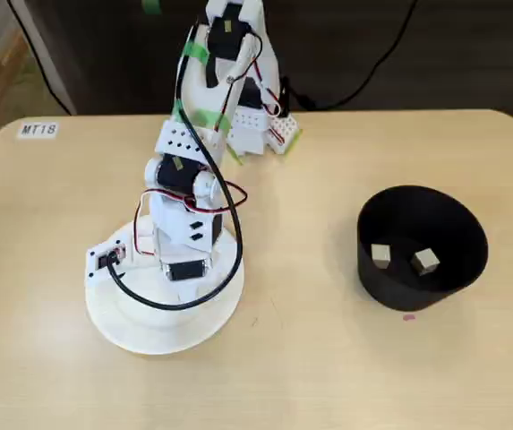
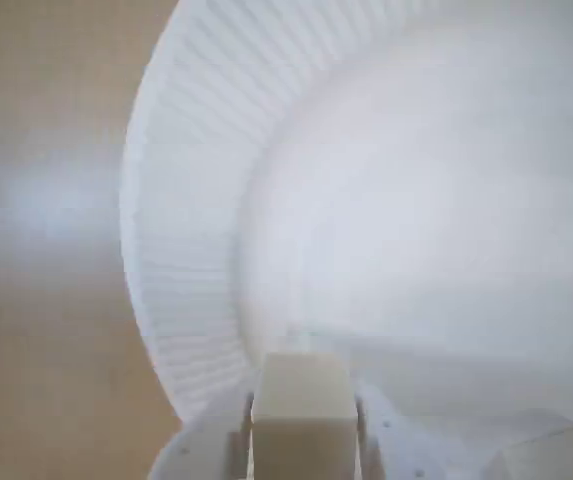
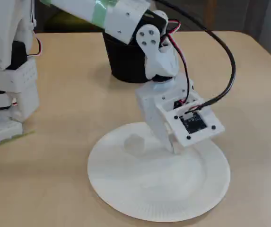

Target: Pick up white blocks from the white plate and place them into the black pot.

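In the wrist view a white block (image 2: 303,415) sits tight between the two fingers of my gripper (image 2: 303,440), which is shut on it over the white plate (image 2: 186,250). In a fixed view from the side, the gripper (image 3: 167,142) points down at the plate (image 3: 126,198), and another white block (image 3: 134,143) lies on the plate just left of it. From above, the arm covers the gripper (image 1: 186,269) over the plate (image 1: 149,331). The black pot (image 1: 372,278) stands to the right with two white blocks (image 1: 380,255) (image 1: 425,261) inside.
The arm's base (image 1: 256,125) stands at the table's far edge, with cables looping over the plate. In the side view the pot (image 3: 121,61) stands behind the arm. A small pink speck (image 1: 408,316) lies in front of the pot.
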Robot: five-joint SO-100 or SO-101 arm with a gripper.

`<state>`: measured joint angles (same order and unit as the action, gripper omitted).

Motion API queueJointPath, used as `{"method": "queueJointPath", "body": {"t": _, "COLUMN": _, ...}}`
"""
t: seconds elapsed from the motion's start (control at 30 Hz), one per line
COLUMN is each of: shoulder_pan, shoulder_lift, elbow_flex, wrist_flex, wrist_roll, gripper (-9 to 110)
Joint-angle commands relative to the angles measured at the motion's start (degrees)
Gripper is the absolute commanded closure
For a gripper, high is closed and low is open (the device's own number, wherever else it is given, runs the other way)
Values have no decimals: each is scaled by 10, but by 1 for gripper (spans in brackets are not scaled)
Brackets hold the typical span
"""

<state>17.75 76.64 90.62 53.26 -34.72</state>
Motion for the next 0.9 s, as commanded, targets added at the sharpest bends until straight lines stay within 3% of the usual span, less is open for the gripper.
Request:
{"method": "queueJointPath", "body": {"t": 0.0, "shoulder_pan": -17, "shoulder_lift": 118, "elbow_flex": -16, "wrist_flex": -40, "wrist_roll": 14, "gripper": 104}}
{"method": "queueJointPath", "body": {"t": 0.23, "shoulder_pan": -111, "shoulder_lift": 306, "elbow_flex": -14, "wrist_flex": -88, "wrist_roll": 76, "gripper": 104}}
{"method": "queueJointPath", "body": {"t": 0.43, "shoulder_pan": -308, "shoulder_lift": 386, "elbow_flex": 25, "wrist_flex": -61, "wrist_roll": 134, "gripper": 104}}
{"method": "queueJointPath", "body": {"t": 0.63, "shoulder_pan": -461, "shoulder_lift": 397, "elbow_flex": 131, "wrist_flex": -82, "wrist_roll": 176, "gripper": 104}}
{"method": "queueJointPath", "body": {"t": 0.87, "shoulder_pan": -521, "shoulder_lift": 388, "elbow_flex": 274, "wrist_flex": -183, "wrist_roll": 195, "gripper": 104}}
